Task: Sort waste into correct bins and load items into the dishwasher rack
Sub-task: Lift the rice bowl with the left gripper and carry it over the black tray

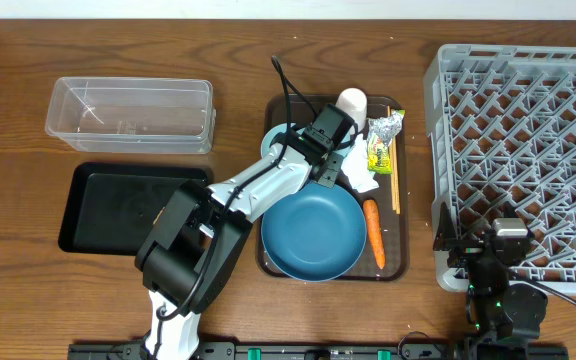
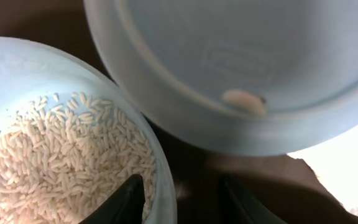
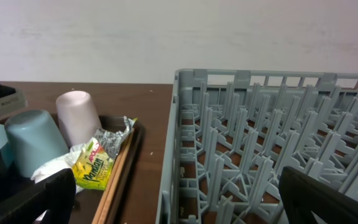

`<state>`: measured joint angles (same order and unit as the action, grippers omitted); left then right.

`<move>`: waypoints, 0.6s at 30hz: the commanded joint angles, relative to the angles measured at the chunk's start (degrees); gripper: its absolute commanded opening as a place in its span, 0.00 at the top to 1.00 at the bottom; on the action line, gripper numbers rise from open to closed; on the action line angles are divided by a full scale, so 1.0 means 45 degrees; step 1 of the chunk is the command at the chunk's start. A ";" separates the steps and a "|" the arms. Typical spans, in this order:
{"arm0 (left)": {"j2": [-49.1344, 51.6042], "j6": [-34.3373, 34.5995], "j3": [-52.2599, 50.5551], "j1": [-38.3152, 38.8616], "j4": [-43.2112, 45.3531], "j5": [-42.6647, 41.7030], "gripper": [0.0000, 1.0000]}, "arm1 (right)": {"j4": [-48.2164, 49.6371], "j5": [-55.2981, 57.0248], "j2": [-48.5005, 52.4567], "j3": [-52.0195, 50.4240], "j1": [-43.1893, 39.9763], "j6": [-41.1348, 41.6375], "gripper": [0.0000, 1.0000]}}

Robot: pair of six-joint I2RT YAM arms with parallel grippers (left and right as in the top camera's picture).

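One large square grey plastic rack (image 1: 523,120), an open lattice of pegs, fills the right side of the table (image 1: 8,120). One dark brown flat tray (image 1: 396,258) sits at centre. Two bins lie to the left: a clear plastic tub (image 1: 128,112) with rounded corners and, nearer, a shallow matte black tray (image 1: 118,205).

On the brown tray rests one glossy, round, dark-blue plate (image 1: 313,240), with one tapered orange carrot (image 1: 374,232) just beside it. Two cups stand upside down, a light-blue cup (image 3: 33,146) and a white cup (image 3: 76,118). Near them are one crinkly green-yellow wrapper (image 3: 98,163), crumpled white tissue (image 1: 360,178) and thin wooden chopsticks (image 1: 395,180).

The left gripper (image 2: 182,183) is partly open. Its dark fingers (image 2: 128,200) straddle the rim of one pale blue bowl (image 2: 17,68) of white rice grains (image 2: 61,155), the outer finger clear of the rim. The right gripper (image 3: 178,180) gapes wide and empty over the rack's near left corner.
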<state>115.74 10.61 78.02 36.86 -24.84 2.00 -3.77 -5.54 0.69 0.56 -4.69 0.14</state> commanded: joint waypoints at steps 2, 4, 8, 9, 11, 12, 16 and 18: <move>0.0068 -0.0068 -0.0121 -0.0034 0.0058 0.0029 0.74 | -0.0015 -0.0015 -0.0078 -0.0053 -0.0204 -0.0194 0.01; 0.0068 -0.0068 -0.0121 -0.0034 0.0053 0.0034 0.81 | -0.0015 -0.0015 -0.0078 -0.0053 -0.0204 -0.0194 0.01; 0.0068 -0.0068 -0.0121 -0.0034 0.0053 0.0034 0.88 | -0.0015 -0.0015 -0.0078 -0.0053 -0.0204 -0.0194 0.01; 0.0068 -0.0068 -0.0121 -0.0034 0.0049 0.0034 0.92 | -0.0015 -0.0010 -0.0078 -0.0053 -0.0204 -0.0194 0.01; 0.0063 -0.0068 -0.0121 -0.0029 0.0024 0.0029 0.94 | -0.0015 -0.0015 -0.0078 -0.0053 -0.0204 -0.0194 0.01; 0.0039 -0.0068 -0.0121 -0.0029 0.0000 0.0029 0.94 | -0.0015 -0.0010 -0.0078 -0.0053 -0.0204 -0.0194 0.01; -0.0282 -0.0068 -0.0121 -0.0029 -0.0136 0.0029 0.94 | -0.0015 -0.0015 -0.0078 -0.0053 -0.0204 -0.0194 0.01; -0.0573 -0.0083 -0.0121 -0.0029 -0.0180 0.0049 0.94 | -0.0015 -0.0015 -0.0078 -0.0053 -0.0204 -0.0194 0.01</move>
<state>115.55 10.24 78.02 36.86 -25.02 2.11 -3.77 -5.54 0.69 0.56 -4.69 0.14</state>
